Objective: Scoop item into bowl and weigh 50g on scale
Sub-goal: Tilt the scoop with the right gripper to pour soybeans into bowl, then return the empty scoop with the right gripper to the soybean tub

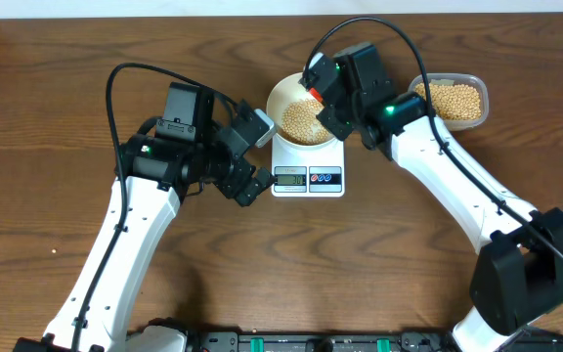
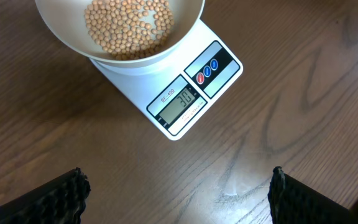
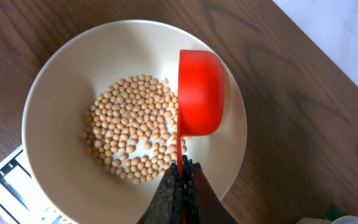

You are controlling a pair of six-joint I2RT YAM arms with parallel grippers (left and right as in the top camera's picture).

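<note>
Although the overhead camera caught only a red sliver, the right wrist camera showed the right gripper (image 3: 180, 180) pinched tight on the handle of a red scoop (image 3: 199, 93), its cup above the bowl (image 3: 48, 87) just ahead. Small round tan beans (image 3: 129, 134) pooled in the bowl's bottom. The left wrist view showed the display of the scale (image 2: 135, 87), under the bowl and ahead of the left gripper (image 2: 179, 196), its jaws wide apart and empty. Beside the right wrist, a clear tub (image 1: 482, 93) held more beans.

Overhead camera looks straight down on the whole counter (image 1: 66, 59). Left wrist camera views the scale (image 2: 166, 93) from close above; right wrist camera, the bowl (image 3: 55, 93). All show the bowl.
</note>
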